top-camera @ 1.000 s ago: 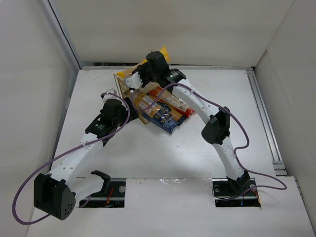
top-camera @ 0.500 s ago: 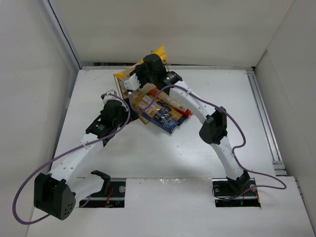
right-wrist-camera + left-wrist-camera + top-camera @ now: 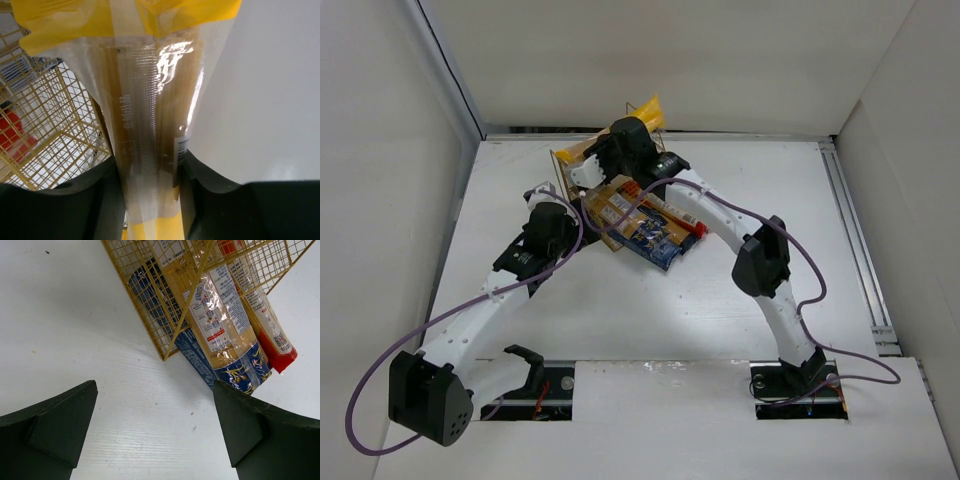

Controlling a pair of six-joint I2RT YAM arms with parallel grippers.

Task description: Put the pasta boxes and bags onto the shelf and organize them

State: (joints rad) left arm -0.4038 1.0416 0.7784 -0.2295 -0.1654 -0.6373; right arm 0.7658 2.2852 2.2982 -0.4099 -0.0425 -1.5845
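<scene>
Three white walls (image 3: pixel 670 60) enclose the white table (image 3: pixel 650 310); left pincer (image 3: pixel 155 415) gapes wide, right pincer (image 3: pixel 149 175) clamps a yellow pasta bag (image 3: pixel 145 100).

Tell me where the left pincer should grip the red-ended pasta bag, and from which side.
Probably grip the red-ended bag by its protruding red end, fingers across its narrow width, coming from the open table side. The shelf grid covers the rest, and the blue-ended bag lies close beside it.
</scene>
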